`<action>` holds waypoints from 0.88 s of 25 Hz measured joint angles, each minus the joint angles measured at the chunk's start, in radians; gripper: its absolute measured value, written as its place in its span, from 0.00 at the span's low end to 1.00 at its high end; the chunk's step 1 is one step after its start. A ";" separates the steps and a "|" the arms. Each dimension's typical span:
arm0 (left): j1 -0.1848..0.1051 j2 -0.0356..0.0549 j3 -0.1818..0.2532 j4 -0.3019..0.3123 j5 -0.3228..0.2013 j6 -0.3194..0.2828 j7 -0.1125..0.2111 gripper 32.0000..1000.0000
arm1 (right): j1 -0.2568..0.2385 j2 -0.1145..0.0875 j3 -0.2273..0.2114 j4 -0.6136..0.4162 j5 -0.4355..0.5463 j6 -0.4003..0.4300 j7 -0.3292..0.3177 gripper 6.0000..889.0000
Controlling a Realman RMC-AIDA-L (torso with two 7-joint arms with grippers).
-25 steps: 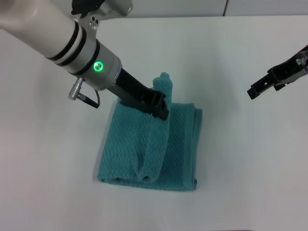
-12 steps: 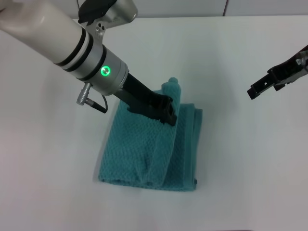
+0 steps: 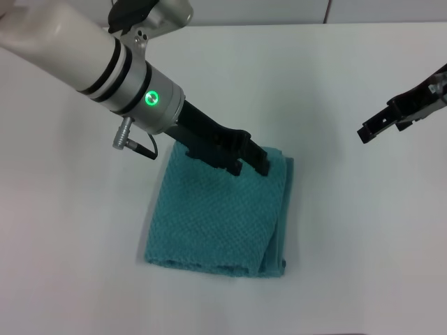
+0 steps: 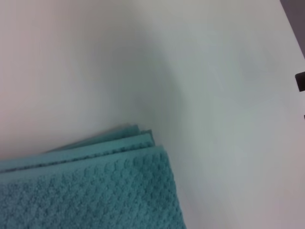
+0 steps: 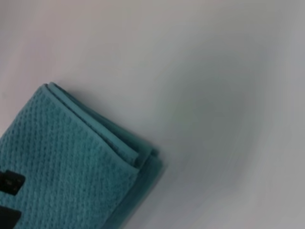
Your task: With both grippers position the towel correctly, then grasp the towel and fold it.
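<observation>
The teal waffle-weave towel (image 3: 220, 220) lies flat on the white table in a doubled rectangle, its layered edges on the right side. My left gripper (image 3: 249, 166) hangs over the towel's far edge, open, with nothing between its black fingers. The left wrist view shows a towel (image 4: 95, 191) corner with stacked layers. My right gripper (image 3: 370, 129) hovers open at the far right, well away from the cloth. In the right wrist view the towel (image 5: 62, 162) fills the lower left, and the left gripper's fingertips (image 5: 9, 183) show at the edge.
The white table (image 3: 363, 230) surrounds the towel on all sides. A wall seam runs along the back edge (image 3: 328, 21). The left arm's grey wrist with a green ring (image 3: 149, 98) crosses above the towel's far left corner.
The left gripper carried a lifted fold of towel to the right, then opened and let it go. The towel now lies flat. The right arm has not moved.
</observation>
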 joint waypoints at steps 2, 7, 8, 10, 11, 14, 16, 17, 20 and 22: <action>0.001 0.0006 -0.003 0.005 -0.001 0.005 0.000 0.39 | 0.000 0.000 0.000 0.000 0.006 -0.001 0.000 0.96; 0.008 0.0018 -0.074 0.014 -0.003 0.053 0.035 0.58 | 0.000 0.000 0.000 0.000 0.008 -0.003 0.000 0.96; 0.014 0.0023 -0.096 0.024 -0.003 0.068 0.048 0.62 | 0.000 0.000 0.000 0.000 0.008 -0.002 0.000 0.96; 0.034 0.0025 -0.116 0.063 -0.003 0.089 0.063 0.68 | -0.001 0.000 0.000 0.003 0.008 -0.002 -0.001 0.96; 0.044 0.0030 -0.120 0.085 -0.003 0.097 0.065 0.71 | -0.001 0.000 0.000 0.003 0.008 -0.002 -0.001 0.96; 0.078 0.0069 -0.120 0.144 -0.002 0.122 0.064 0.80 | -0.002 -0.001 0.000 0.006 0.008 -0.001 -0.001 0.96; 0.095 0.0096 -0.120 0.179 0.003 0.141 0.060 0.80 | -0.003 -0.001 0.000 0.005 0.008 -0.001 -0.001 0.96; 0.104 0.0117 -0.119 0.198 0.008 0.153 0.055 0.80 | -0.005 -0.001 0.000 0.005 0.008 -0.001 -0.001 0.96; 0.124 0.0208 -0.119 0.223 0.017 0.188 0.033 0.80 | -0.007 -0.001 0.000 0.004 0.008 0.001 -0.001 0.96; 0.130 0.0285 -0.120 0.227 0.033 0.210 0.018 0.80 | -0.008 -0.002 0.000 0.005 0.008 0.001 -0.002 0.96</action>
